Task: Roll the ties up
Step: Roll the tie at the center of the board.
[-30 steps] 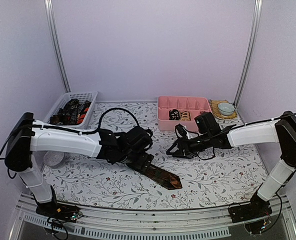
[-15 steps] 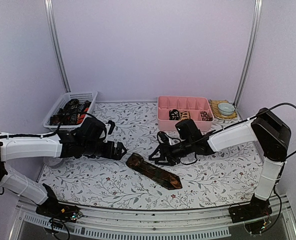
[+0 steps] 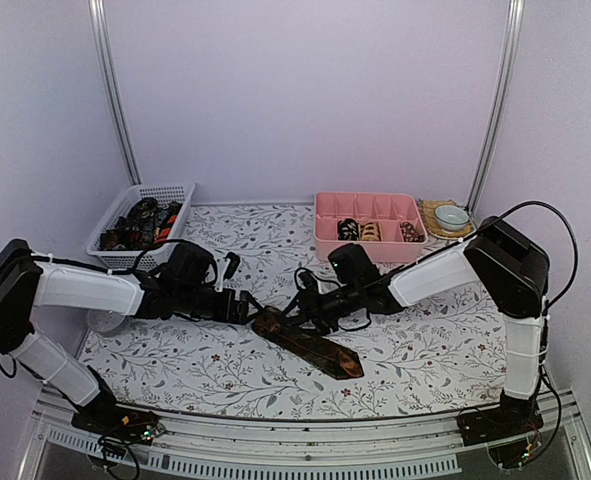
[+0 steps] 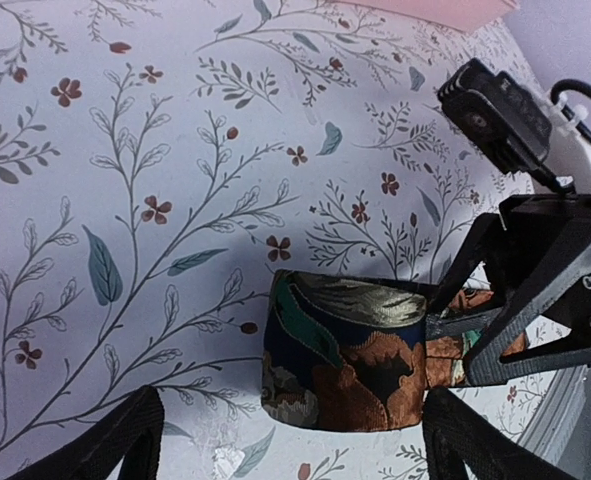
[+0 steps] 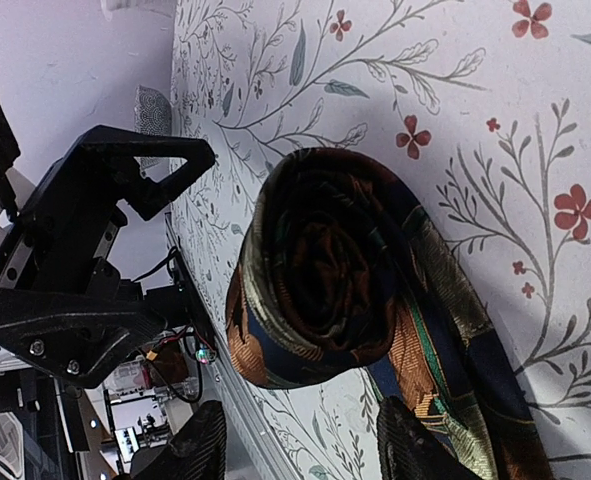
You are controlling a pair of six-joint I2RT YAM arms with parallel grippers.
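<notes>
Treat dark brown patterned fabric necktie (image 3: 310, 345) as likely soft, light, quick to uncoil; pinch coiled end (image 4: 345, 365) across its flanks, with left tool (image 3: 243, 306) wide, right tool (image 3: 295, 310) half-open, both empty.

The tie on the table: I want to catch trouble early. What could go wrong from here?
The coil is unheld between the open left gripper and open right gripper, so it may unroll. Both grippers stand close across it and could collide. The unrolled tail lies slanted; further rolling might go crooked.
</notes>
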